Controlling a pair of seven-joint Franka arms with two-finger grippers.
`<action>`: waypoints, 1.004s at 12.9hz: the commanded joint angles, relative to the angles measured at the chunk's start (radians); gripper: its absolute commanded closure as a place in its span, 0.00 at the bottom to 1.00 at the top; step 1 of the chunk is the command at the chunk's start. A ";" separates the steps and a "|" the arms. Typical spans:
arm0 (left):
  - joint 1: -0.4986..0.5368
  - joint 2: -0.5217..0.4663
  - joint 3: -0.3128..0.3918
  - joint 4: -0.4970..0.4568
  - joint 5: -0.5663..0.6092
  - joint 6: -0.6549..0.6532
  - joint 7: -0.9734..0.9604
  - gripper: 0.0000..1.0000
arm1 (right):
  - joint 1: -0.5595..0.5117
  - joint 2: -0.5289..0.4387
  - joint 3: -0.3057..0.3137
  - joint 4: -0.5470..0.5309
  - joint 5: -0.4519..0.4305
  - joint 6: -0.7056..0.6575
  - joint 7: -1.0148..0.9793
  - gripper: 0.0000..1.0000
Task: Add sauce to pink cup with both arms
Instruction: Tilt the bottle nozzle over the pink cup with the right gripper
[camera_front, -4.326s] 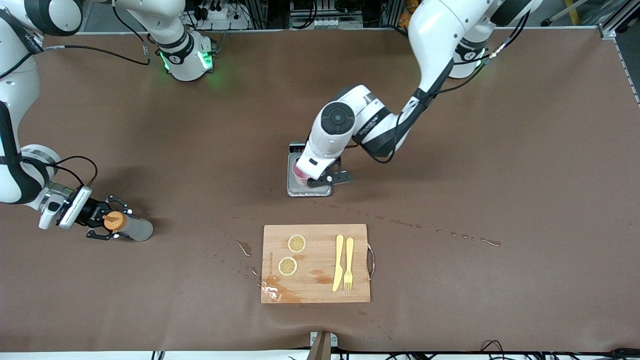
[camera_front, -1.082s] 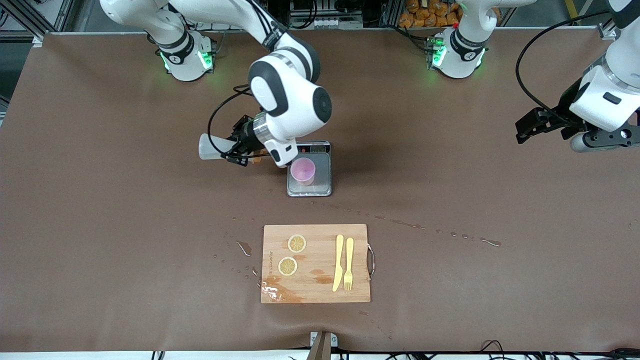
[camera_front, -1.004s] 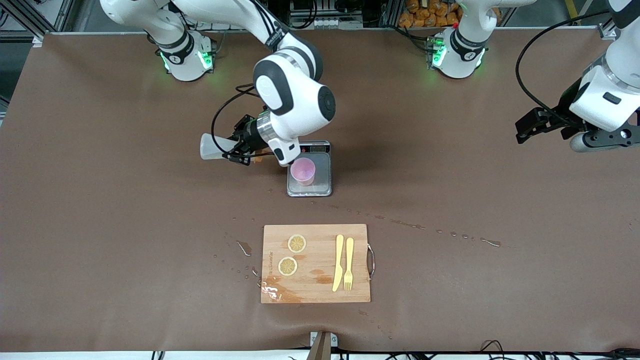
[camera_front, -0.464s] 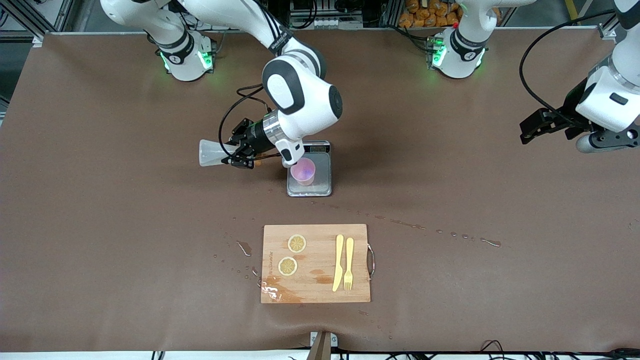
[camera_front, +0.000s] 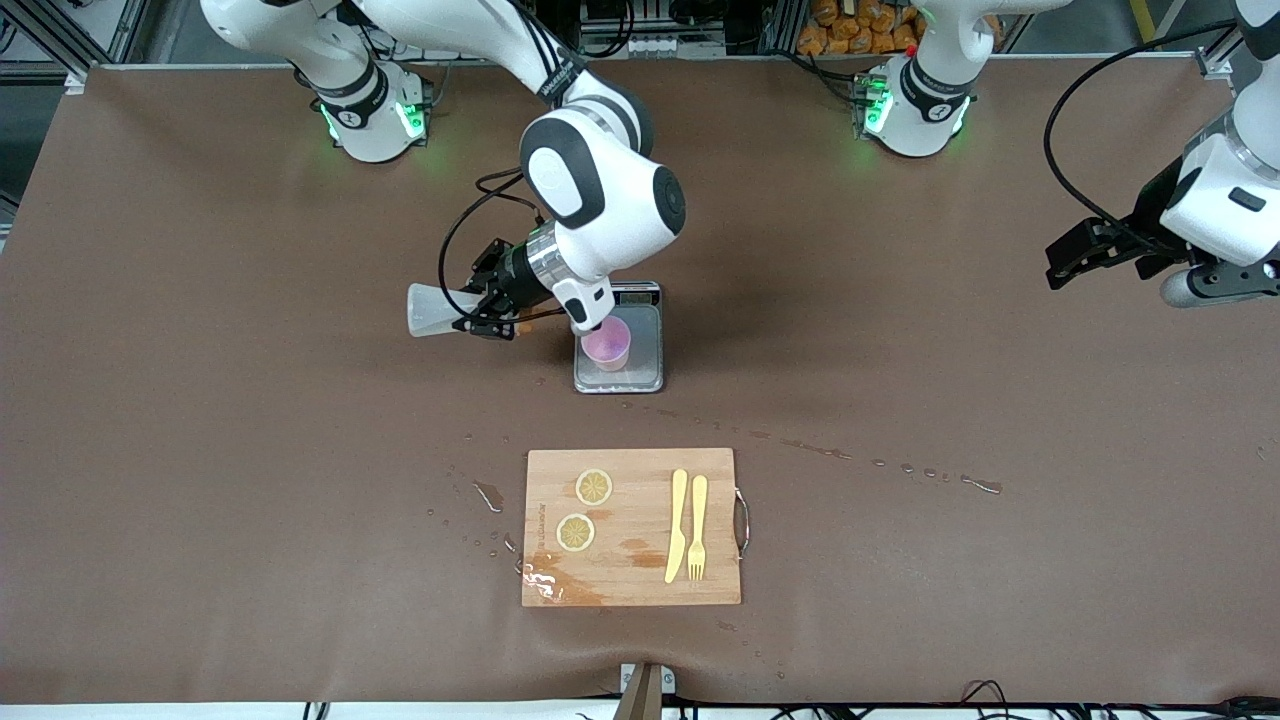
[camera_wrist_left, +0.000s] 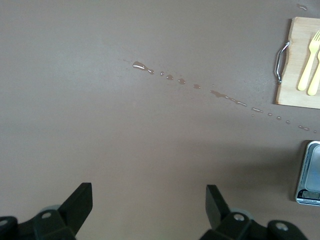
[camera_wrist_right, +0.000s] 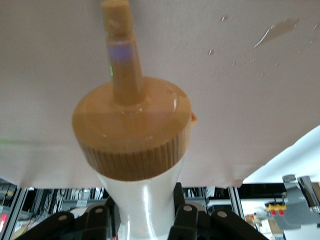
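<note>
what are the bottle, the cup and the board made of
Bottle: looks like soft translucent plastic, milky and glossy, with a matte orange ribbed cap. Cup: probably plastic, an even pale pink with a smooth thin rim. Board: wood, with visible grain, and a metal handle.

Brown counter (camera_front: 200, 500), pale-pink cup (camera_front: 606, 344) on a silver scale (camera_front: 645, 372), orange-capped translucent white sauce bottle (camera_front: 432, 309), yellow cutlery (camera_front: 686, 525) on the tan wooden board (camera_front: 640, 580).

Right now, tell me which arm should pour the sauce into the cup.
Right. The right gripper is shut on the sauce bottle, beside the pink cup on the scale. The left gripper waits open and empty at the left arm's end.
</note>
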 joint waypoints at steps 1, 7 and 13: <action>0.008 -0.017 -0.004 -0.010 0.008 -0.006 0.023 0.00 | -0.004 -0.009 0.000 0.033 0.063 0.025 -0.010 1.00; 0.009 -0.017 -0.006 -0.007 0.008 -0.006 0.023 0.00 | 0.005 -0.009 -0.001 0.033 0.073 0.032 0.011 1.00; 0.008 -0.020 -0.009 -0.003 0.008 -0.006 0.023 0.00 | -0.082 -0.026 -0.005 0.027 0.263 0.106 0.059 1.00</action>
